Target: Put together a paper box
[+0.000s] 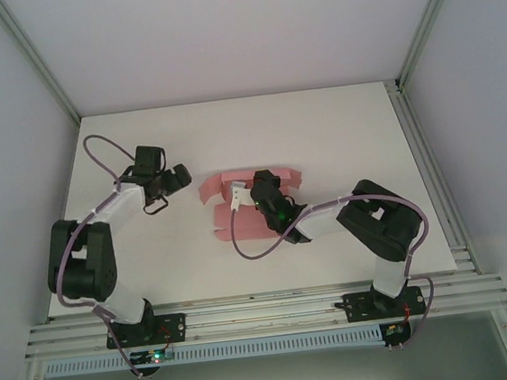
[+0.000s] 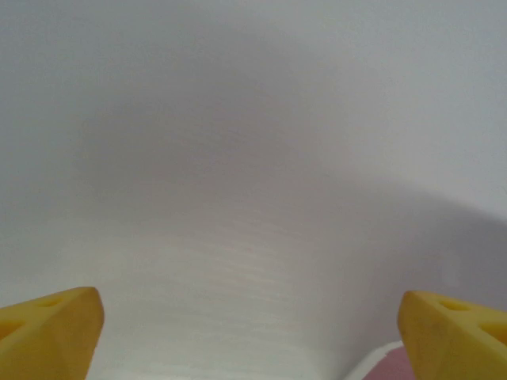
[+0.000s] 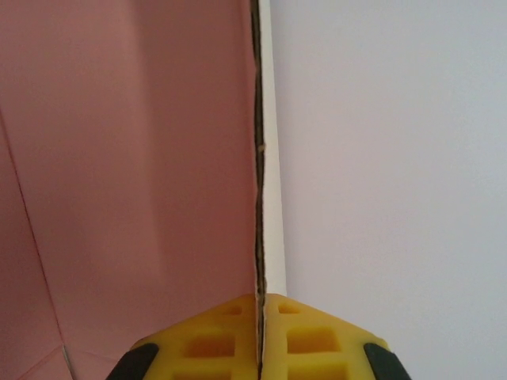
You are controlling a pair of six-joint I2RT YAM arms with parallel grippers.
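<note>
The paper box [image 1: 220, 190] is a pink card sheet lying mid-table, partly folded, with flaps standing at its far side. My right gripper [image 1: 255, 186] is over its middle. In the right wrist view its yellow fingers [image 3: 309, 336] are shut on the edge of an upright pink panel [image 3: 135, 158], seen edge-on, with the right gripper [image 3: 259, 299] pinching that card. My left gripper [image 1: 178, 178] hovers just left of the sheet, apart from it. The left gripper [image 2: 249, 317] is open, with bare table between its fingertips [image 2: 55, 328] and a pink corner [image 2: 388, 368] at the lower right.
The white table [image 1: 339, 136] is closed in by white walls at the back and sides. An aluminium rail [image 1: 266, 311] runs along the near edge by the arm bases. A purple cable [image 1: 250, 245] loops from the right arm over the sheet's near part.
</note>
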